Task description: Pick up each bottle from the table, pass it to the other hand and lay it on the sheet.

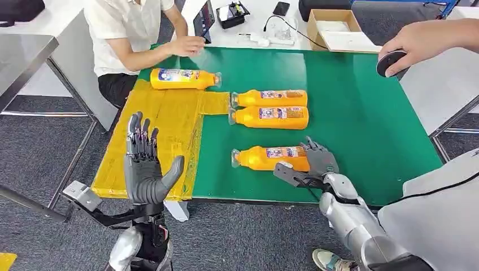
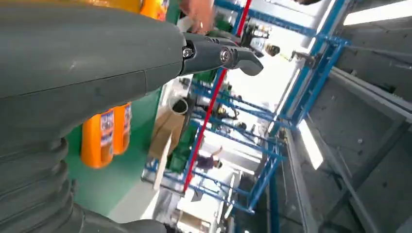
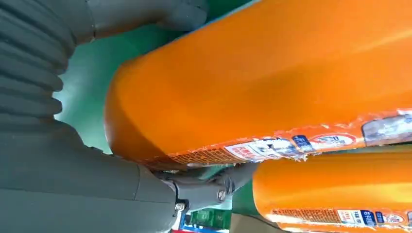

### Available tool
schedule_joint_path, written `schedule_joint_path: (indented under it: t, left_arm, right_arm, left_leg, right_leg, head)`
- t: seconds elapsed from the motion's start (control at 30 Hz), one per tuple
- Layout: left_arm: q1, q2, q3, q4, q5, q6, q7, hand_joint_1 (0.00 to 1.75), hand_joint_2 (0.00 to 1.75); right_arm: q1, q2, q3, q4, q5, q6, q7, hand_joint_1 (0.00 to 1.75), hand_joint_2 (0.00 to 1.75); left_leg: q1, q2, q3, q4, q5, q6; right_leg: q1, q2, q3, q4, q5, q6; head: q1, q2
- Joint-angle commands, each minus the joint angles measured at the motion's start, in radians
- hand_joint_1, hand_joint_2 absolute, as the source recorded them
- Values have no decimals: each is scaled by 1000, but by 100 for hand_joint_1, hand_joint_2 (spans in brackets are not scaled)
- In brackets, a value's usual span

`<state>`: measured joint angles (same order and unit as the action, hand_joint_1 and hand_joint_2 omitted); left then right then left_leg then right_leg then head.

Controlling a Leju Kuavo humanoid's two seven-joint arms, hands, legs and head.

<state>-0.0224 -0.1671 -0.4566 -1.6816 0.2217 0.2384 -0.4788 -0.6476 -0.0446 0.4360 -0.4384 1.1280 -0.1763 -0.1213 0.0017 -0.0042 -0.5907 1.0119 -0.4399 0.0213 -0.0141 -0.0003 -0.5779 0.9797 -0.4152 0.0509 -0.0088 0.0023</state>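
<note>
Head view, lower right: right robot hand (image 1: 309, 164) sits at the base end of the nearest bottle (image 1: 270, 158), which lies flat on the green desk (image 1: 361, 124); thumb one side, fingers the other. Wrist view suggests contact, but I cannot tell whether the grasp is closed. Lower left: left robot hand (image 1: 144, 164) raised upright, fingers spread, released. Two bottles (image 1: 271, 108) lie side by side at centre. One bottle (image 1: 183, 78) rests on the yellow sheet (image 1: 161, 130), upper left.
</note>
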Motion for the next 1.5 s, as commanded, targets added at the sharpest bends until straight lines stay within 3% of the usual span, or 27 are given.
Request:
schedule_joint_path:
  t: [0.03, 0.17, 0.4, 0.53, 0.63, 0.67, 0.77, 0.83, 1.0, 1.1, 1.23, 1.5]
  left_arm:
    - [-46, 30, -16, 71, 7, -7, 6, 0, 175]
    - [-56, 28, -18, 91, 12, -16, 8, 0, 175]
    - [-56, 28, -19, 89, 13, -17, 7, 0, 175]
    - [-47, 32, -19, 109, -10, -3, 21, 0, 175]
    - [-53, 43, -28, 170, -75, 23, 28, 0, 175]
    - [-66, 56, -38, 243, -103, 6, 122, 0, 175]
    - [-43, 22, 4, 367, -102, -29, 142, 0, 175]
    - [-20, 13, 4, 368, -79, -62, 146, 0, 175]
    - [-15, 15, -2, 340, -83, -59, 155, 0, 175]
    - [15, 14, -5, 321, 5, -136, 195, 0, 175]
    - [47, 30, -48, 304, 144, -193, 236, 0, 175]
    - [20, 28, -65, 326, 128, -164, 230, 0, 175]
  right_arm:
    - [-41, -10, 46, 132, -3, 92, 34, 175, 175]
    - [-36, -24, 36, 148, -20, 178, 61, 175, 175]
    - [-29, -24, 18, 142, -44, 176, 39, 175, 175]
    - [6, 16, -83, 85, -192, 152, -130, 175, 175]
    - [28, 51, -123, 36, -267, 153, -177, 175, 175]
    - [53, 65, -145, -14, -331, 160, -231, 175, 175]
    - [148, 86, -133, -211, -430, 115, -279, 175, 175]
    - [194, 80, -95, -325, -464, 106, -246, 175, 175]
    - [192, 63, -73, -333, -490, 112, -231, 175, 175]
    - [236, 77, -88, -425, -564, 31, -299, 175, 175]
    - [308, 81, -38, -597, -597, -7, -284, 175, 175]
    - [313, 93, -1, -612, -620, -13, -290, 175, 175]
  left_leg:
    - [0, -2, 3, -1, 0, -1]
    - [1, -3, 4, -2, 0, -1]
    - [0, -3, 6, -2, 1, -1]
    - [1, -3, 7, -2, 0, -1]
    - [1, -1, 9, -3, 0, -2]
    - [1, 0, 8, -2, 0, -1]
    - [1, 4, 11, -5, 0, -2]
    - [0, 3, 10, -4, 0, -2]
    - [1, 2, 1, -1, -1, -1]
    - [1, 1, 0, -1, -1, -1]
    - [0, 2, 0, -1, -2, -1]
    - [0, 1, -5, -1, -1, -1]
  right_leg:
    - [1, -2, 3, -1, -1, -2]
    - [1, -4, 5, -2, -1, -2]
    - [1, -3, 7, -2, 0, -2]
    - [1, -3, 8, -2, 0, -2]
    - [1, -1, 9, -3, 0, -2]
    - [1, 0, 8, -2, 0, -2]
    - [1, 2, 9, -4, 2, -3]
    - [1, 1, 8, -3, 1, -3]
    - [1, 2, 0, 0, 0, -2]
    - [1, 1, 0, 0, -1, -2]
    - [0, 2, 0, 0, -2, -2]
    - [0, 0, -4, 0, -1, -2]
  head:
    - [0, 0]
    - [0, 0]
    - [0, 0]
    - [0, 0]
    - [0, 0]
    - [0, 0]
    - [-1, 0]
    - [0, 0]
    - [-1, 0]
    - [0, 0]
    - [0, 0]
    - [0, 0]
